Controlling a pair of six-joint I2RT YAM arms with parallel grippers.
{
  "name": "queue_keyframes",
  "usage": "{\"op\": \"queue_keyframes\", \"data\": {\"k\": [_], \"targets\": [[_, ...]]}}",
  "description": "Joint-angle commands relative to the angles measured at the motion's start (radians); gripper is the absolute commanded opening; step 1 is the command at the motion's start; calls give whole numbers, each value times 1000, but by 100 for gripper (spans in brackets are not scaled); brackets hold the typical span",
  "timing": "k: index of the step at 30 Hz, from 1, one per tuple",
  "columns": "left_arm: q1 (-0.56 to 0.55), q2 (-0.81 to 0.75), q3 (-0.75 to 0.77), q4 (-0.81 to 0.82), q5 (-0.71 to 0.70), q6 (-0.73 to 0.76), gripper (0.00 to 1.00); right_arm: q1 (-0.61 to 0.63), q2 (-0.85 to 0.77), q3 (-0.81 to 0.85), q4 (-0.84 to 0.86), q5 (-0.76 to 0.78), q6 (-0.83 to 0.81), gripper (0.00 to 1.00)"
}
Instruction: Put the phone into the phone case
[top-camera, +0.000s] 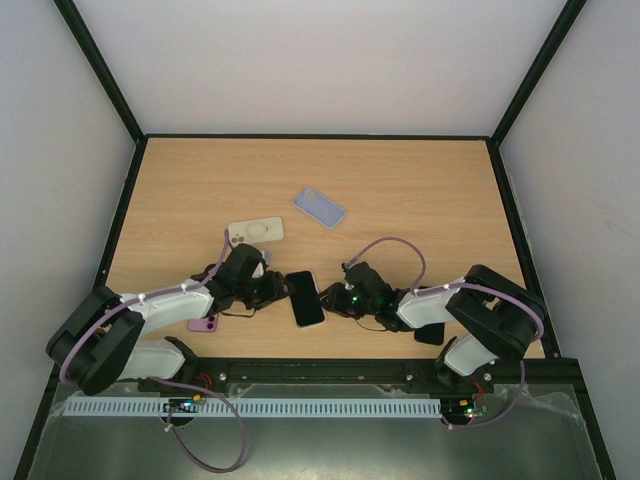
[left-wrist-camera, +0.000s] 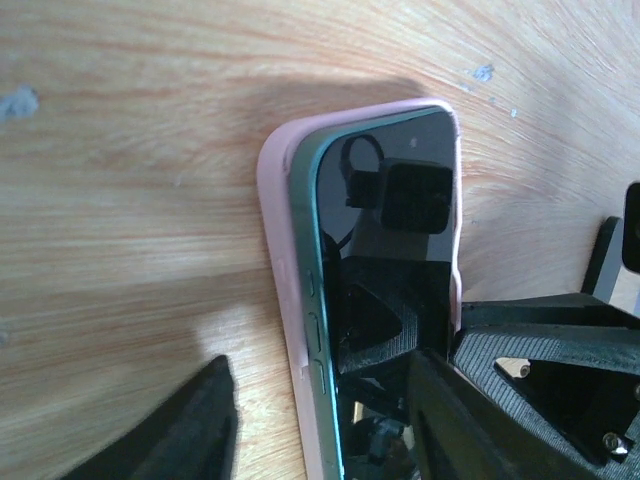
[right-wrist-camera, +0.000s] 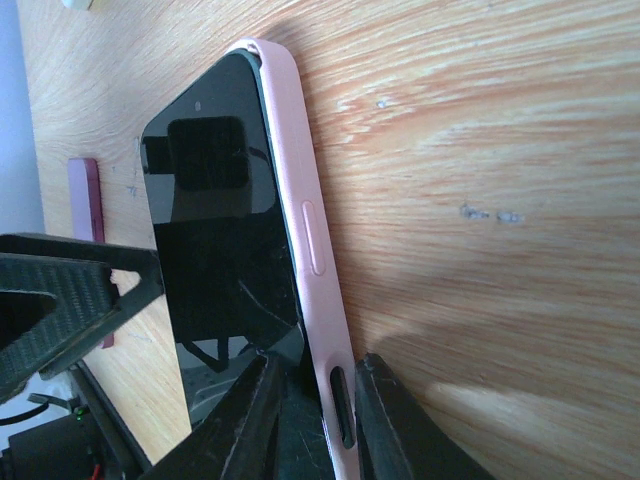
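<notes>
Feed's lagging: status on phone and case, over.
Right fingers pinching phone case edge. Left fingers open, straddling phone. Phone half seated, one long side riding above case wall. Nothing blocking.

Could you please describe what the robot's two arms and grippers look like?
The left arm and right arm have white shells between bulky black joints, with a lavender cable looped along each. The left gripper and right gripper are black, with wedge-shaped fingers. Small green lights glow near the right wrist.
</notes>
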Motion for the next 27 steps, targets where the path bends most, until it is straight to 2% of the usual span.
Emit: {"op": "queue_keyframes", "data": {"k": [1,7,14,20,27], "targets": [[-7,-6,-36,84,34,-45,41,12,12,-18,90,-44,56,22],[-24,22,-39,136,53,-65,26,12,28,-14,85,16,53,22],[-78,51,-59,166,23,-117,11,12,56,-5,174,-29,103,24],[-88,51,-90,205,29,-146,8,12,26,-13,276,-84,169,25],[-92,-11,-89,150,-6,-146,4,12,11,-59,479,-131,266,28]]}}
